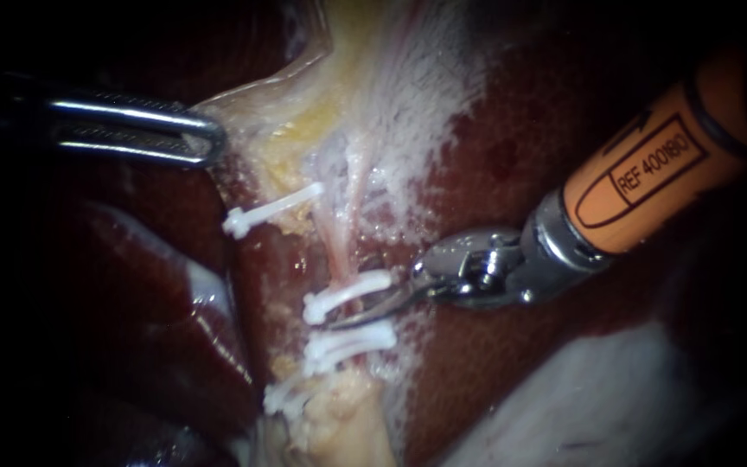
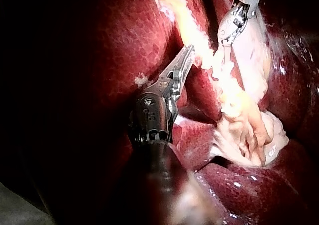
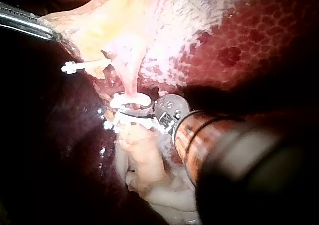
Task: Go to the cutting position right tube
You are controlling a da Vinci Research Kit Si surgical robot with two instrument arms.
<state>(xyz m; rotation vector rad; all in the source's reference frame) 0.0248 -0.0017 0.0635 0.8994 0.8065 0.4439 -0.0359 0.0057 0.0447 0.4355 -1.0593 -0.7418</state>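
Note:
A thin pink tube (image 1: 339, 242) runs down the middle of the endoscope view and carries two white clips, one (image 1: 347, 292) above the other (image 1: 352, 340). My right instrument (image 1: 358, 303), on an orange shaft from the upper right, has curved blades open and straddling this tube by the upper clip. The right wrist view shows the right instrument (image 3: 127, 105) with its blades looped round the tube. My left instrument (image 1: 209, 138) is shut on the edge of a pale yellowish tissue flap (image 1: 304, 112) and holds it taut to the left. The left instrument's (image 2: 188, 53) closed jaws also show in its wrist view.
Another white clip (image 1: 270, 212) sticks out left of the tube, and a further one (image 1: 283, 398) lies lower down. Dark red liver (image 1: 520, 130) surrounds the site. A pale mass (image 1: 598, 389) fills the lower right. Fatty lumps (image 1: 343, 415) sit below the clips.

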